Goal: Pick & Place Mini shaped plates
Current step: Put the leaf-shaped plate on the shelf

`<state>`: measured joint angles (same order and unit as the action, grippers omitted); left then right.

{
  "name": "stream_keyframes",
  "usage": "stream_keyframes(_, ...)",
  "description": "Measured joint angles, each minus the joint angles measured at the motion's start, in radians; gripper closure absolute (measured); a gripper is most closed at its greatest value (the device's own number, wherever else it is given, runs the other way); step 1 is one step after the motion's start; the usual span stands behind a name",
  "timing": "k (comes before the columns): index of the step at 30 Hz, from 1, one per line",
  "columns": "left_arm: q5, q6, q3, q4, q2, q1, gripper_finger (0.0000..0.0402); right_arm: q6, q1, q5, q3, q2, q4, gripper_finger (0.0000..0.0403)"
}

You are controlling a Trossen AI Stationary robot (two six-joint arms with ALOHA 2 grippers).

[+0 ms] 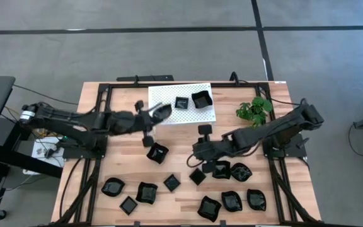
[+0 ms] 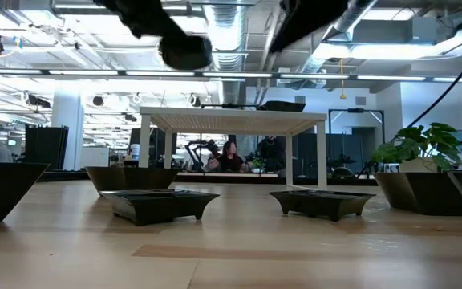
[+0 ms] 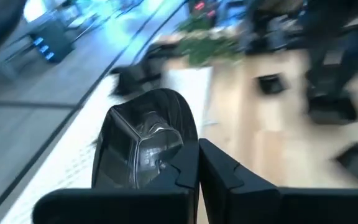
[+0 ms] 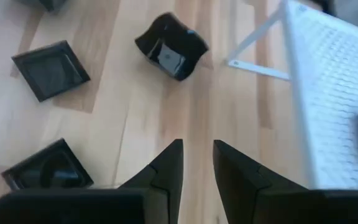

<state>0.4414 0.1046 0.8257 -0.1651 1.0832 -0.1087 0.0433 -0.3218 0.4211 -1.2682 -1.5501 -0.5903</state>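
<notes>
Gripping a rounded black plate (image 1: 162, 112) by its rim, the left gripper (image 1: 151, 114) hangs over the white rack (image 1: 188, 113).

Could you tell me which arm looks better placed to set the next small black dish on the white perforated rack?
Probably the left. Its left gripper is shut on a glossy black rounded dish at the white perforated rack's edge. The right gripper hangs empty, jaws apart, above the wooden table.

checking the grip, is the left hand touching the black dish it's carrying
Touching: the left wrist view shows the left hand shut on the rim of the black dish, with no gap between them.
</notes>
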Motion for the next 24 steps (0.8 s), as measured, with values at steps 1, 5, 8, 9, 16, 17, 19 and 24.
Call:
stream_keyframes(1,-0.015,0.016,0.0,0.0,0.008,0.029,0.0395,0.0,0.003,0.002,-0.001,0.028,-0.01,0.0321)
stream_keyframes(5,-0.026,0.053,-0.003,-0.009,0.072,0.127,0.0396,-0.029,0.015,0.012,0.044,0.137,-0.004,0.0321)
stream_keyframes(8,-0.023,0.058,-0.003,-0.022,0.127,0.181,0.0396,-0.003,0.042,-0.02,0.213,0.213,0.169,0.0321)
stream_keyframes(9,-0.023,0.067,-0.004,-0.017,0.143,0.191,0.0395,0.01,0.055,-0.044,0.278,0.237,0.24,0.0321)
stream_keyframes(16,-0.023,0.082,-0.004,-0.012,0.189,0.226,0.0396,0.04,0.151,-0.166,0.565,0.378,0.597,0.0321)
stream_keyframes(17,-0.023,0.082,-0.004,-0.003,0.192,0.227,0.0395,0.044,0.168,-0.179,0.59,0.392,0.633,0.0321)
stream_keyframes(19,-0.022,0.082,-0.003,-0.003,0.193,0.23,0.0395,0.032,0.198,-0.208,0.615,0.419,0.668,0.0321)
stream_keyframes(24,-0.007,0.079,-0.003,-0.001,0.198,0.257,0.0395,0.011,0.226,-0.24,0.636,0.437,0.685,0.0321)
